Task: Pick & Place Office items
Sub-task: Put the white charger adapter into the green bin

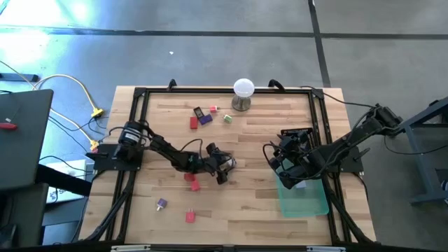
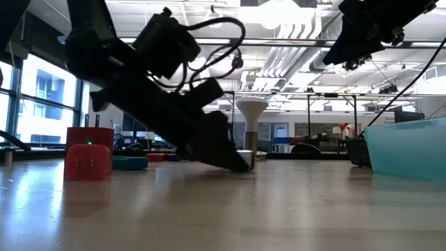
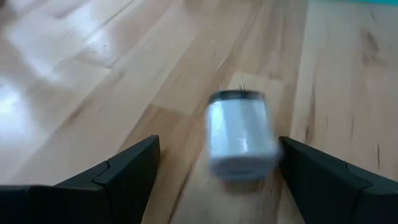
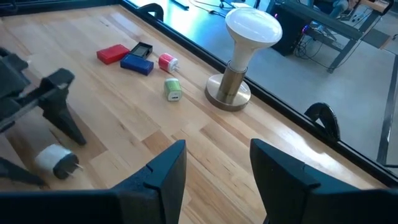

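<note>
On the wooden surface (image 1: 245,203), the left end effector (image 1: 225,168) sits low near the centre with its fingers (image 3: 118,177) spread wide and not gripping; a small white plug-like piece (image 3: 241,134), its two metal prongs pointing away from the wrist, lies on the wood between them, close to one fingertip, though whether it touches is not clear. The right wrist view shows the same white piece (image 4: 55,158) lying on its side in front of that end effector. The right end effector (image 1: 283,162) hangs above the surface at about 3 o'clock from centre, by the far end of the translucent green tray (image 1: 308,199); its fingers (image 4: 165,171) stand partly apart with nothing between them. Toward 12 o'clock, beside the white ball on its metal stand (image 1: 243,93), a cluster of office items lies together: a red block (image 1: 194,122), a purple block (image 1: 205,118), a small black piece (image 1: 198,111), a pink piece (image 1: 213,108) and a pale green piece (image 1: 228,118). Just at 7 o'clock of the left end effector lie two red pieces (image 1: 192,182) touching or nearly so. Farther toward 7 o'clock, well apart from them, sit a lavender piece (image 1: 162,204) and another red piece (image 1: 190,216).
</note>
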